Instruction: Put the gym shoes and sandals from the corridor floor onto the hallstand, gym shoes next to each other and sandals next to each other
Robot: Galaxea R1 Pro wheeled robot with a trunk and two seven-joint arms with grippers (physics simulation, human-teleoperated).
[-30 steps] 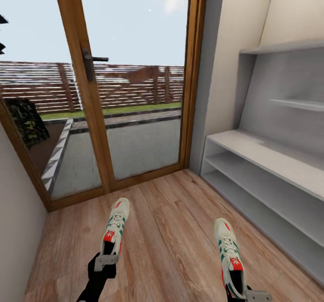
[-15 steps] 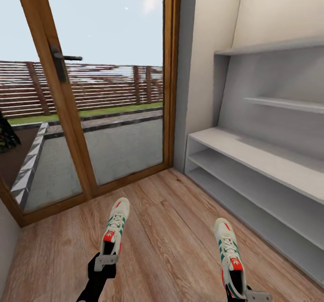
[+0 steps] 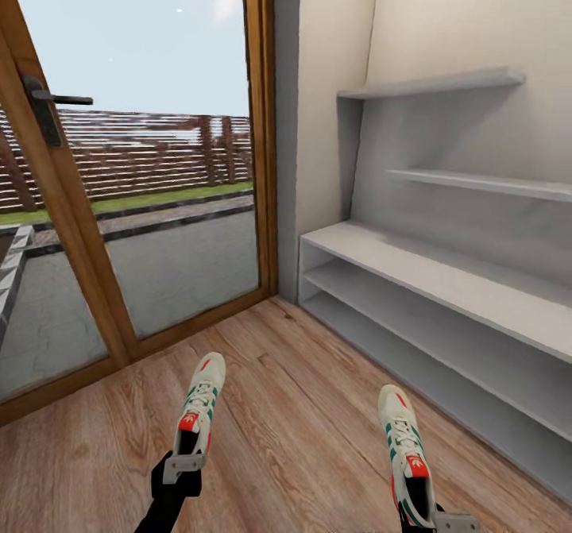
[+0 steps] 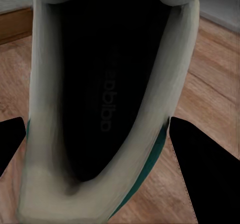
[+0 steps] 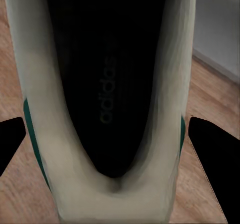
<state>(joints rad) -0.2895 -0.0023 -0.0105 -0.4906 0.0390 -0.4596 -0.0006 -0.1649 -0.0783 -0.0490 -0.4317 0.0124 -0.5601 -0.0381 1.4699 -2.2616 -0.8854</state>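
I've got one gym shoe per arm. Left tool is clamped on the heel of the left gym shoe; right tool sits at the heel of the right gym shoe, mostly cut off at the frame edge. Both wrist views look down into a shoe opening with a dark finger on either side of the heel end, so I read both as closed on the shoes, not slack.

Both shoes are carried above the corridor floor, toes pointing to 12 o'clock, long axes roughly parallel, well apart from each other.

Hallstand lies at about 2 o'clock from the shoes and runs from 12–1 o'clock back toward 4 o'clock along the right wall. All its shelves look bare. The right arm is the nearer one.

Key relation: the shoe axes run nearly along the rack front, not into it. My read is that I need to keep turning toward 3 o'clock before reaching, so the toes go into a shelf slot or onto the top rather than sliding past the front.

Sandals: can't place them from here.
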